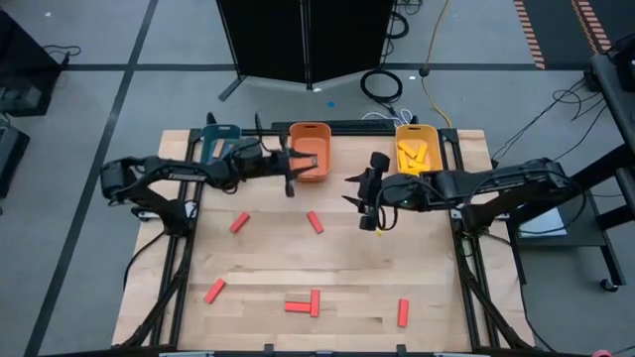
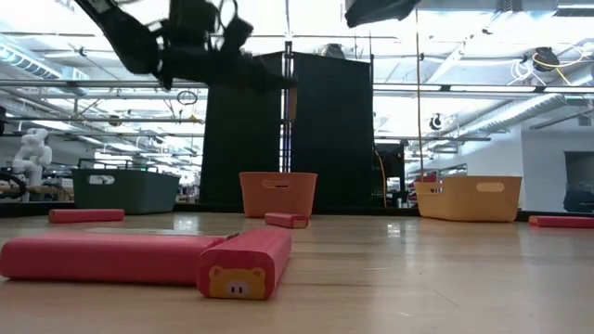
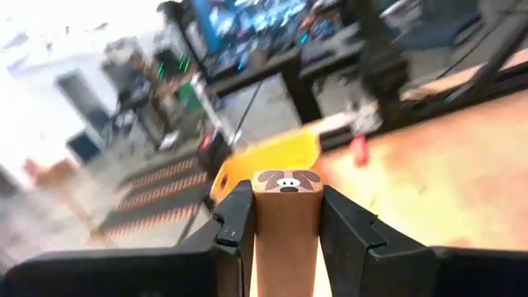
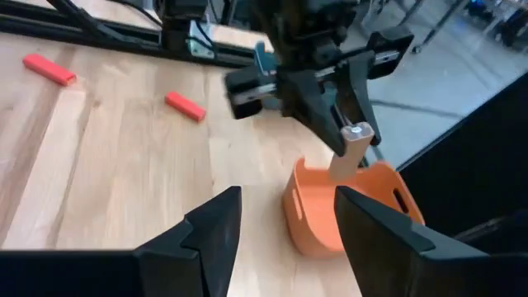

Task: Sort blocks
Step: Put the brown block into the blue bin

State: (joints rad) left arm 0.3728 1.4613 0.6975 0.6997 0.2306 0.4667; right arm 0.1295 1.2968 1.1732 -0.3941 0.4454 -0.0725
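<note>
A tan wood block (image 3: 286,239) with a dog face on its end sits in my left gripper (image 1: 294,171), which is shut on it above the near left rim of the orange bin (image 1: 310,149). The right wrist view shows that block (image 4: 350,155) over the orange bin (image 4: 351,214). My right gripper (image 4: 289,235) hangs open and holds nothing, above the table between the orange bin and the yellow bin (image 1: 417,149). Several red blocks (image 1: 315,221) lie flat on the table. Yellow blocks (image 1: 415,154) lie in the yellow bin. My left gripper pinches the tan block's two long sides (image 3: 264,227) between its two fingers (image 3: 235,223). The fingers lie level, across the block. Its face-marked end (image 3: 286,181) points up between the fingertips. The block is lifted clear, over the orange bin.
A teal bin (image 1: 220,139) stands at the far left, beside the orange one. Red blocks lie at the near edge (image 1: 296,306), near right (image 1: 403,312) and left (image 1: 239,222). Black frame rails (image 1: 184,248) run along both table sides.
</note>
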